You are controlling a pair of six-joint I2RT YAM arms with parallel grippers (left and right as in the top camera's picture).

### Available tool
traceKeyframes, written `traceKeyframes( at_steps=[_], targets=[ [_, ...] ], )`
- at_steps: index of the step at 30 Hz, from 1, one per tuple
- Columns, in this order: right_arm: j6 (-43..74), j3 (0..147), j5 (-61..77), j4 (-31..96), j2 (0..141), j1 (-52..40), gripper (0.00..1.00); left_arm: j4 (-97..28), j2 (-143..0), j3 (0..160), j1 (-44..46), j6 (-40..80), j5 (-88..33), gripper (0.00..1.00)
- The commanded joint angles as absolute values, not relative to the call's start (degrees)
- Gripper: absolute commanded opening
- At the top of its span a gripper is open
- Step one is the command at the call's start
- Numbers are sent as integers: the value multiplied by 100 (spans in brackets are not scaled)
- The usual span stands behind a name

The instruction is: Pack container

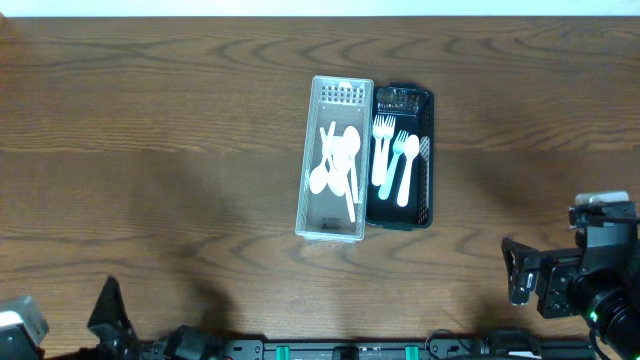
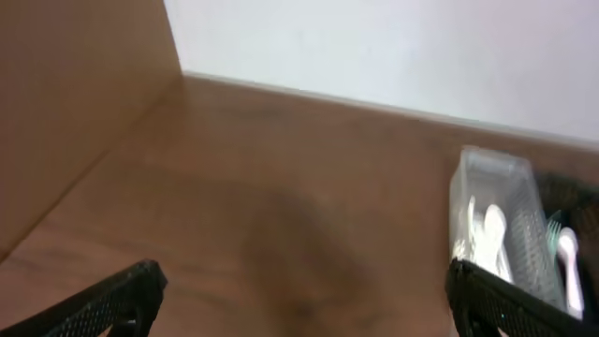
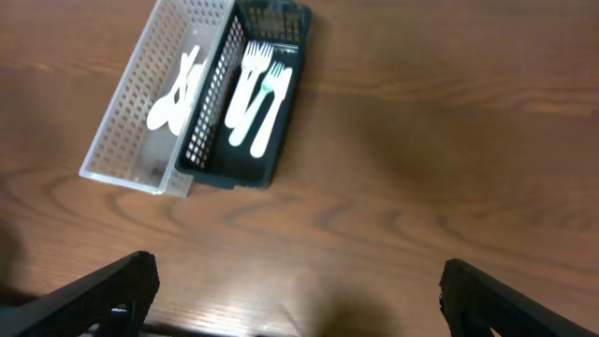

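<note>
A clear perforated container sits mid-table and holds several white spoons. A black perforated container touches its right side and holds white forks and a light spoon. Both also show in the right wrist view, the clear container and the black container, and at the right edge of the left wrist view. My left gripper is open and empty near the front left edge. My right gripper is open and empty at the front right, well away from the containers.
The wooden table carries only the two containers. A white wall runs along the far edge. A brown panel stands at the left in the left wrist view.
</note>
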State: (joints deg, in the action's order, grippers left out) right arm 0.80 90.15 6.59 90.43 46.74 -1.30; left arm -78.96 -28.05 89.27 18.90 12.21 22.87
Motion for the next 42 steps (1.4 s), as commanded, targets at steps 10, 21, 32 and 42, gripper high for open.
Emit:
traceKeyframes(
  at_steps=[10, 21, 32, 42],
  targets=[
    [34, 9030, 624, 9091, 4676, -104, 99, -4051, -967, 4493, 1149, 1236, 2342, 98],
    [34, 9030, 624, 9091, 4676, -104, 99, -1953, -773, 1892, 926, 1234, 2342, 98],
    [34, 9030, 624, 9091, 4676, -104, 99, -1592, -663, 1232, 539, 1234, 2342, 98],
    [34, 9030, 624, 9091, 4676, -104, 99, -1485, -10, 617, 482, 1347, 2338, 98]
  ],
)
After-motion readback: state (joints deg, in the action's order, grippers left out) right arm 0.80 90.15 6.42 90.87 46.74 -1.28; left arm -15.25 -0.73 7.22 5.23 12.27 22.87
